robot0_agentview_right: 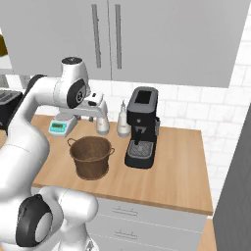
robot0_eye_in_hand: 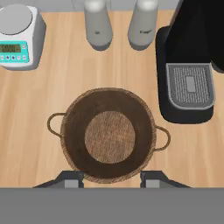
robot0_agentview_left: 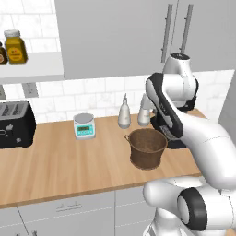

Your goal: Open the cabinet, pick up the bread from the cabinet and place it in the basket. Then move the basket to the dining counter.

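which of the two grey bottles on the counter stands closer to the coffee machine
The right-hand grey bottle, standing just beside the black coffee machine. The other grey bottle stands further left, toward the kitchen scale.

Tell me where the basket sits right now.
The basket stands on the wooden counter, just left of the coffee machine in the right base view, in front of two white bottles.

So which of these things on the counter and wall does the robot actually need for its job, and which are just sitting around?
Needed for the job:
- cabinet, both doors shut
- basket, empty, standing on the worktop
- gripper, poised above the basket

Just lying about:
- coffee machine
- kitchen scale
- two white bottles
- toaster
- amber jar
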